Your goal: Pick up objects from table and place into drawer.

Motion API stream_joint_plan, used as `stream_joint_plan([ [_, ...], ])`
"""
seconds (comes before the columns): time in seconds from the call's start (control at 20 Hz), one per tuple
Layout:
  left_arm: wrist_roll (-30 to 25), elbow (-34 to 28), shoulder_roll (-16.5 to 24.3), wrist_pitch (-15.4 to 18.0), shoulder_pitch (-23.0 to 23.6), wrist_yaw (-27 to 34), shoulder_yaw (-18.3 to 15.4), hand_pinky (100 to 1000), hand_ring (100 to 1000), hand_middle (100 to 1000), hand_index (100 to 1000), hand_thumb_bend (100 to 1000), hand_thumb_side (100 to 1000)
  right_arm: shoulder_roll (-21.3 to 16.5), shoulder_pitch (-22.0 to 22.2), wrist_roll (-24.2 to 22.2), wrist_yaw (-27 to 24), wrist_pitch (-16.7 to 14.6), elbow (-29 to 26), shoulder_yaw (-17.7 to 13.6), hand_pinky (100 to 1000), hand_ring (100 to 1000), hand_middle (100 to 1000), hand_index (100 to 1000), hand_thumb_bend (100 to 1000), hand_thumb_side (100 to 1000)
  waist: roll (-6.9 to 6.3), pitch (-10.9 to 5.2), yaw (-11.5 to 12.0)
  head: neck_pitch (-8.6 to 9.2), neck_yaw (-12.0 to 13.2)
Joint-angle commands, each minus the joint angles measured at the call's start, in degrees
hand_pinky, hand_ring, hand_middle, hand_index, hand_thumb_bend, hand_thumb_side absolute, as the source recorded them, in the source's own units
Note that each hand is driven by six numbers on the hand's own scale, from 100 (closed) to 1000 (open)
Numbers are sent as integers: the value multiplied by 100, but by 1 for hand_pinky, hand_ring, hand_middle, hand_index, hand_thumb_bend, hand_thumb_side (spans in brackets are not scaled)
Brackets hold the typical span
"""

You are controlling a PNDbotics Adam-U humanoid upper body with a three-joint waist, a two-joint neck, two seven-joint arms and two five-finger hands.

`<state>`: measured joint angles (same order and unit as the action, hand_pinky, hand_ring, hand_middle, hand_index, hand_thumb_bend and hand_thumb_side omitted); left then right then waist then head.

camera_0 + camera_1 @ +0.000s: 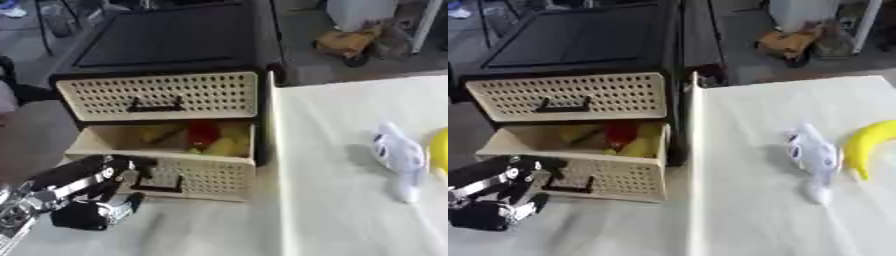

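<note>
Now, left eye view first, as I see it from my station:
Cabinet: one black-framed drawer unit (166, 70) left of the table (350, 200), holding two cream perforated drawers.
Upper drawer: one (159, 96), pushed in, black handle.
Lower drawer: one (166, 162), pulled out, black handle on its front.
Drawer contents: I make out yellow pieces and one red piece (203, 134); I cannot count the yellow ones.
Left hand: one (92, 212), low at the left, in front of the lower drawer and at the left end of its handle; fingers open, nothing in them that I can see, not touching the drawer front as far as I can tell.
White object: one (398, 155) lying on the table near the right edge, long, narrowing toward me.

Right eye view:
Banana: one (868, 145), yellow, curved, on the table just beside the white object on its right; whether they touch I cannot tell.
Right hand: I find it in neither view.
Floor toy: one yellow-orange thing (785, 45) beyond the table.
</note>
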<state>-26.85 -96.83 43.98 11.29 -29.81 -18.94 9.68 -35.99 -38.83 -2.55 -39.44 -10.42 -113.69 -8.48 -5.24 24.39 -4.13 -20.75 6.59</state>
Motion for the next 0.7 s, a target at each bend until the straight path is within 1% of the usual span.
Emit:
stream_joint_plan([
  [0.05, 42, 37, 244, -17, -83, -46, -92, 153, 276, 846, 1000, 100, 759, -96, -89, -22, 25, -2, -90, -52, 745, 861, 593, 688, 354, 972, 13, -103, -6, 80, 35],
  [0.2, -80, 154, 230, -118, -113, 20, -113, 160, 281, 849, 1000, 100, 765, -86, -91, -37, 32, 8, -90, -51, 745, 862, 593, 689, 357, 970, 5, -86, -24, 97, 42],
  [0.35, -75, 227, 221, -147, -139, 52, -145, 162, 282, 849, 1000, 100, 755, -76, -89, -49, 42, 17, -90, -60, 746, 862, 593, 689, 359, 969, 2, -67, -44, 132, 47],
  [0.55, 181, 273, 245, -114, -182, 89, -218, 163, 279, 846, 1000, 100, 720, -72, -102, -93, 54, 22, -90, -45, 747, 863, 593, 689, 366, 969, -8, -37, -86, 181, 66],
  [0.7, 365, 313, 295, -123, -186, -14, -269, 159, 276, 853, 1000, 100, 702, -76, -101, -95, 61, 20, -90, -58, 747, 863, 593, 689, 366, 969, -13, -19, -88, 201, 74],
])
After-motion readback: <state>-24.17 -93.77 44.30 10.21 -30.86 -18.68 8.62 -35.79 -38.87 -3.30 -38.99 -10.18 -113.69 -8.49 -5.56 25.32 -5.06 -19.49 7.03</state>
